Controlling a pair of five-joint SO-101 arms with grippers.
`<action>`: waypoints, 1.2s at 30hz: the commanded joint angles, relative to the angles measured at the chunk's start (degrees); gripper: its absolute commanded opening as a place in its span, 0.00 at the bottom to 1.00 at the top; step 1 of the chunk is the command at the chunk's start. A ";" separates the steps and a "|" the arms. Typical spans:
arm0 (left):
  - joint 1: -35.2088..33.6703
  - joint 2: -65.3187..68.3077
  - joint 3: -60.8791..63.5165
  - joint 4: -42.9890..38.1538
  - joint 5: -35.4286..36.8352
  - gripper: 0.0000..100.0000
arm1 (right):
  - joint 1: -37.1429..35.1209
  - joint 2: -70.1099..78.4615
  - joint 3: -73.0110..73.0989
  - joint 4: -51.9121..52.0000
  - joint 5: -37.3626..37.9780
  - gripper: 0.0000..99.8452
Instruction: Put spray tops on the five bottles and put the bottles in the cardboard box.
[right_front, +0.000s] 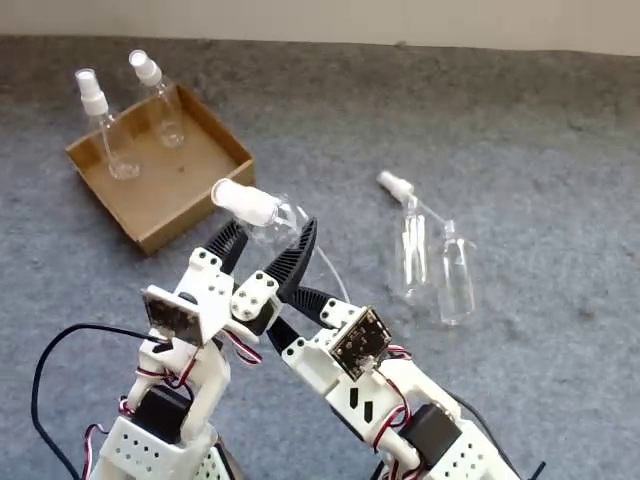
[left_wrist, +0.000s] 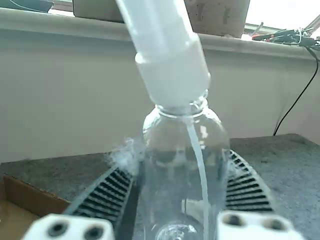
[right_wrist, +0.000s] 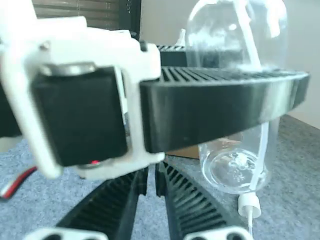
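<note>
**On the grey mat, beside the box: one capped bottle in the left gripper**

At mid-table, over the grey felt-like table surface (right_front: 520, 120), the left gripper (right_front: 265, 232) pinches a clear plastic bottle (right_front: 278, 215) by its body. The bottle is tilted. Its white spray top (right_front: 243, 201) is fitted and leans toward the brown cardboard box (right_front: 150, 225), with the dip tube visible inside.

The right gripper (right_front: 298, 300) sits just beside the left one, its jaws pressed together on nothing.

In the box, a pair of capped clear bottles (right_front: 112, 145) stands upright at the far end.

Well apart to the right, two bare clear bottles (right_front: 455, 280) lie side by side. A second white spray top (right_front: 395, 185) lies at one neck; I cannot tell whether it is seated.
</note>
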 joint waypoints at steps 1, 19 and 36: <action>1.19 -0.75 1.01 2.46 0.62 0.05 | -0.22 -0.13 9.63 0.31 0.62 0.02; 1.10 -0.75 -5.85 15.47 0.70 0.05 | 0.22 -0.31 9.63 2.15 0.62 0.02; 1.10 -0.75 -9.36 16.00 0.79 0.05 | 0.66 -0.22 9.63 6.73 0.53 0.02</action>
